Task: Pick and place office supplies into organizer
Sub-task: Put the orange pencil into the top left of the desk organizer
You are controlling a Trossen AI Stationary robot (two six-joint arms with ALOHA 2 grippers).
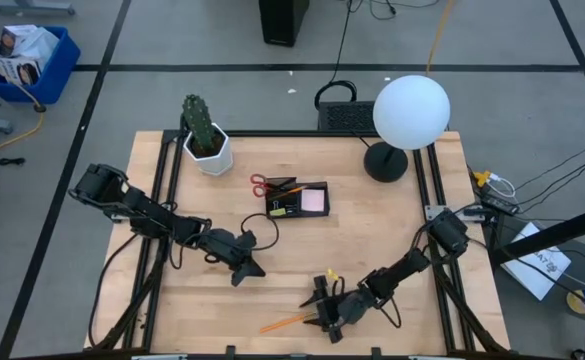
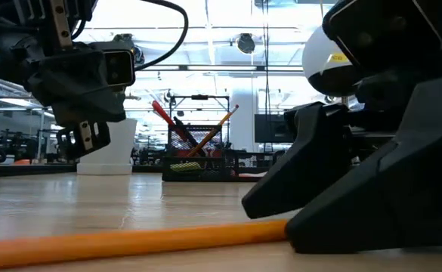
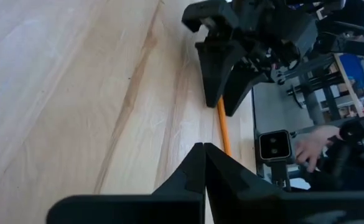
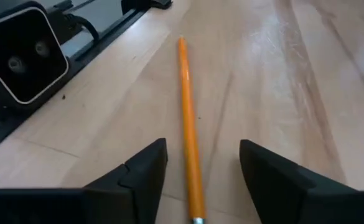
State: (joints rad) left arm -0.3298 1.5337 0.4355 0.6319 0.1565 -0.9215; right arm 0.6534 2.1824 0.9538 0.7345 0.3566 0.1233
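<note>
Now my right gripper (image 4: 203,168) stands half open astride the orange pencil (image 4: 188,118) lying near the table's (image 1: 392,240) front edge; I'd lower squarely and close mid-shaft so it lifts level. Left gripper (image 1: 247,268) waits shut and empty, mid-table. Organizer (image 1: 297,199) sits farther back; its compartments are hard to read.

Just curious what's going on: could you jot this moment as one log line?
right end effector: open, astride pencil on table | left end effector: shut, idle mid-table | organizer: partly filled
</note>
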